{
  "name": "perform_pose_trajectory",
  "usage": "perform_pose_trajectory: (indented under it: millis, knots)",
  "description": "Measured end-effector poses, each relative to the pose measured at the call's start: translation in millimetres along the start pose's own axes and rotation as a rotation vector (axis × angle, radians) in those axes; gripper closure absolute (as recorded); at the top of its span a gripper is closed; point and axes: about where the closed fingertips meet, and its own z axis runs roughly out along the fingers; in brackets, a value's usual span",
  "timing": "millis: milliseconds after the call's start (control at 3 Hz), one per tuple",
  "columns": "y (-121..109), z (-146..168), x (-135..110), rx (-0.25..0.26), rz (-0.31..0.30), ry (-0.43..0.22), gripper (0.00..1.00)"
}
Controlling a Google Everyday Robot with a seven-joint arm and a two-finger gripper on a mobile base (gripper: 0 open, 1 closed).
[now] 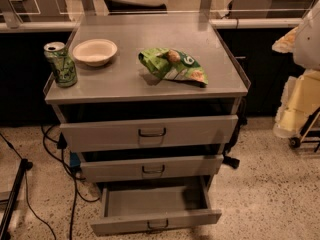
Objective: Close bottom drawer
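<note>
The bottom drawer of a grey metal cabinet is pulled far out towards me, and its inside looks empty. Its narrow front panel has a small dark loop handle at the centre. The mid-sized drawer above it stands out a little. The widest top drawer also stands out a little. My open right gripper is partly in view at the right edge. A blurred white shape at the right edge may be part of my arm.
On the cabinet top stand a green can, a white bowl and a green snack bag. Black cables lie on the floor at the left. A dark pole leans at the bottom left. A wheeled frame stands at the right.
</note>
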Motion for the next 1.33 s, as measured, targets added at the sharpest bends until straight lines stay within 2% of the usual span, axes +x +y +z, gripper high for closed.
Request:
perform_pose_trajectory:
  millis: [333, 667, 1000, 1333]
  knots:
    - [0, 0, 0, 0.000, 0.000, 0.000, 0.00]
    - [0, 0, 0, 0.000, 0.000, 0.000, 0.14]
    - [4, 13, 4, 0.010, 0.017, -0.016, 0.36]
    - [17, 52, 12, 0.003, 0.065, -0.057, 0.58]
